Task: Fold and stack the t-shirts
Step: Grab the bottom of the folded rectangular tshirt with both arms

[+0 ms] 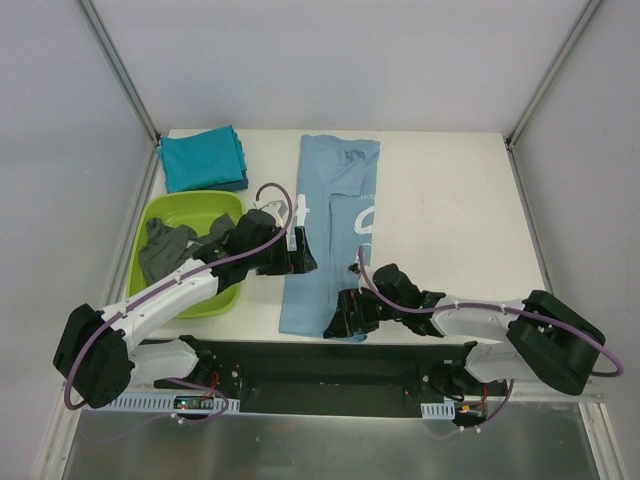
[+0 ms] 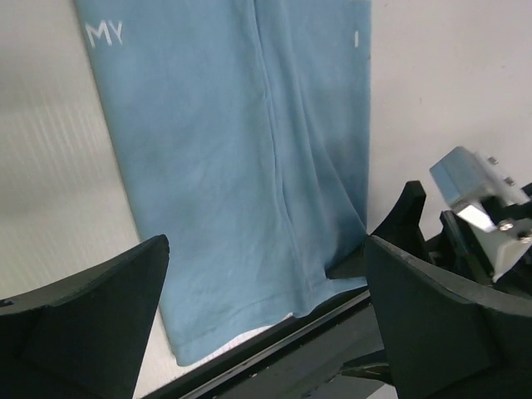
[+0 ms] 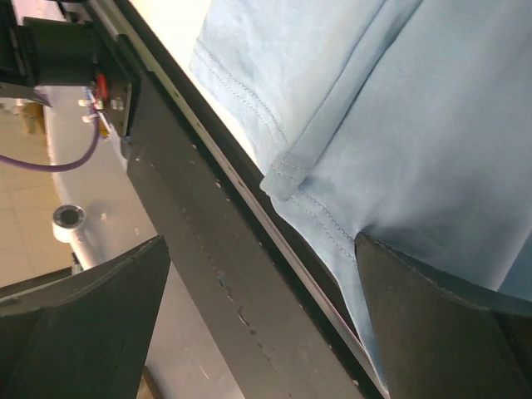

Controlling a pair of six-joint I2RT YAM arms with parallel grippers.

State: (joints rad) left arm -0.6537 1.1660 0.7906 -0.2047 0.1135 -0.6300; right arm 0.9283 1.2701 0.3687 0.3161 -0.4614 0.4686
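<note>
A light blue t-shirt [image 1: 335, 215], folded lengthwise into a long strip with white lettering, runs from the table's back to its front edge. Its hem [image 3: 332, 224] hangs slightly over the black front rail. My left gripper [image 1: 303, 258] hovers open over the strip's left edge, with cloth [image 2: 241, 166] showing between its wide jaws [image 2: 266, 249]. At the near right corner of the hem my right gripper [image 1: 338, 325] stands open [image 3: 262, 249], one finger [image 3: 440, 324] touching the cloth. A folded teal t-shirt [image 1: 203, 160] lies at the back left. A crumpled dark grey t-shirt [image 1: 165, 250] sits in the tub.
The lime-green tub [image 1: 215, 300] stands on the left of the table, under my left arm. The black rail [image 1: 320, 365] with the arm bases runs along the near edge. White enclosure walls stand on both sides and at the back.
</note>
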